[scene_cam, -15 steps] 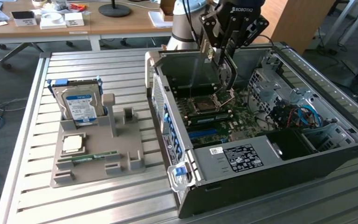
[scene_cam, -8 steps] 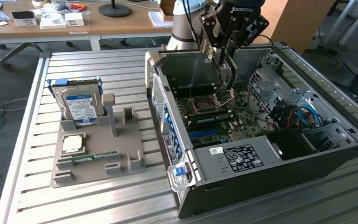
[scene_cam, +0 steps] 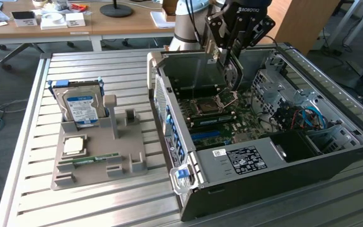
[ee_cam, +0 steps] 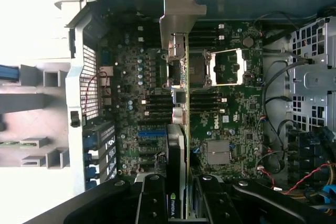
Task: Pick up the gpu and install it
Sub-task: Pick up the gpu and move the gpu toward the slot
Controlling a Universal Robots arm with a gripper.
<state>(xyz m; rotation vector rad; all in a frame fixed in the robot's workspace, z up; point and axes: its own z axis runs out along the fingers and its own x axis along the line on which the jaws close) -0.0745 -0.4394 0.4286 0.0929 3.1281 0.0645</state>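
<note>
My gripper (scene_cam: 228, 46) hangs over the open computer case (scene_cam: 332, 156), shut on the gpu (scene_cam: 232, 71). The card is a thin dark board with a pale metal end bracket, held on edge above the motherboard (scene_cam: 232, 124) near the CPU socket. In the wrist view the gpu (ee_cam: 177, 145) runs edge-on between my black fingers (ee_cam: 153, 199), and its silvery bracket (ee_cam: 178, 14) points toward the case's rear wall. Blue expansion slots (ee_cam: 152, 134) lie on the board just beside the card's edge. The card is clear of the board and touches no slot.
A grey holder tray (scene_cam: 131, 153) on the slatted metal table (scene_cam: 106, 71) carries a hard drive (scene_cam: 81, 108) with a blue-white label, a RAM stick (scene_cam: 97, 159) and a small square chip (scene_cam: 74, 145). Drive cages and loose cables (scene_cam: 304, 116) fill the case's right side.
</note>
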